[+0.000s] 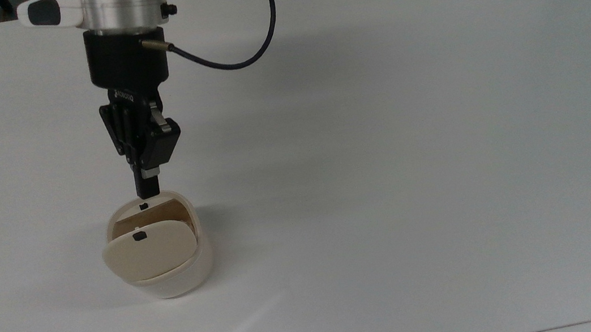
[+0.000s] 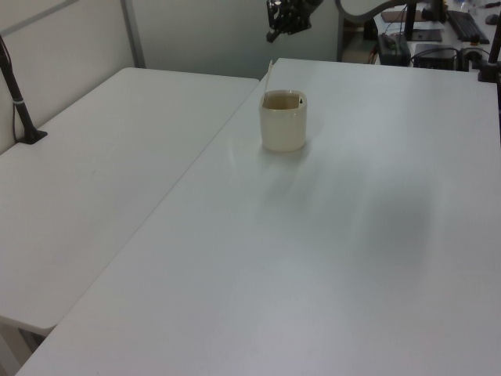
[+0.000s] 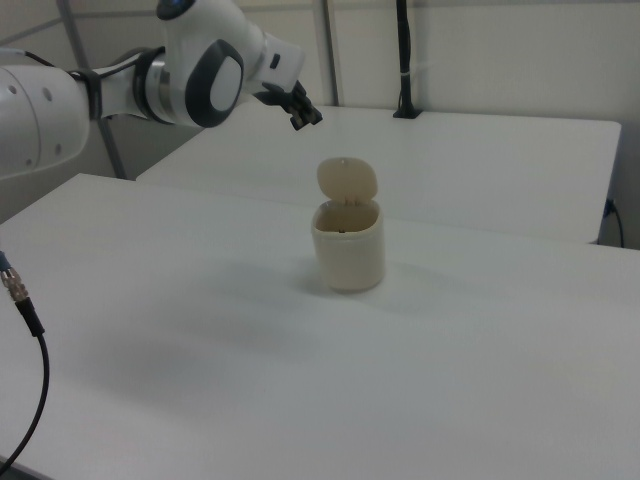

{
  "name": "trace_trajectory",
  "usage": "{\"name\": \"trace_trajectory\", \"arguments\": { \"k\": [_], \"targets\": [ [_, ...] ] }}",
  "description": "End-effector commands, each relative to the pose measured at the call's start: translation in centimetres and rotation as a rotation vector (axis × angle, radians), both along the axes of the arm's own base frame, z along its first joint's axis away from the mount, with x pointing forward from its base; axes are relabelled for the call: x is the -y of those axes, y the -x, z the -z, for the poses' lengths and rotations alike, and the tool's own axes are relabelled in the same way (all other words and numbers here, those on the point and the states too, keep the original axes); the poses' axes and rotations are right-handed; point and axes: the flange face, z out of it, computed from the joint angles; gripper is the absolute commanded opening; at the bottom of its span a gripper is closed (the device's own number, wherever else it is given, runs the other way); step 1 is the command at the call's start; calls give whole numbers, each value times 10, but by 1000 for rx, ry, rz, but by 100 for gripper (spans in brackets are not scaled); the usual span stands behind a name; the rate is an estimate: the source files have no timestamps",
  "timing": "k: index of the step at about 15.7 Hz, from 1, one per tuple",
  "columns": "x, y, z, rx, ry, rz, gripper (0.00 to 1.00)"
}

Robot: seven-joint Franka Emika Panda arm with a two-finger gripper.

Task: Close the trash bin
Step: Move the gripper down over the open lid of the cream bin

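Standing open, lid (image 3: 347, 181) upright, the bin (image 1: 160, 246) awaits closing — the gripper (image 1: 145, 194), fingers together, hovers at its 12 o'clock in the top view — nothing done.

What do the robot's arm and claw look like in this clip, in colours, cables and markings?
The arm has glossy white rounded shells with dark grey joint caps and a blue light on top. At the wrist sit a silver metal cylinder and a black collar. The claw is black with slim fingers and white lettering on its body. A dark cable loops from the collar.
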Motion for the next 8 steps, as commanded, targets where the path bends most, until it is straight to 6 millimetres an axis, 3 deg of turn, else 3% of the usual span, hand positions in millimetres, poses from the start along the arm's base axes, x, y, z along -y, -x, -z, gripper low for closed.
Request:
{"name": "trace_trajectory", "arguments": {
  "k": [1,8],
  "targets": [
    [4,-26,8,54,-114,69,0],
    [4,-36,30,34,-126,86,0]
  ]
}}
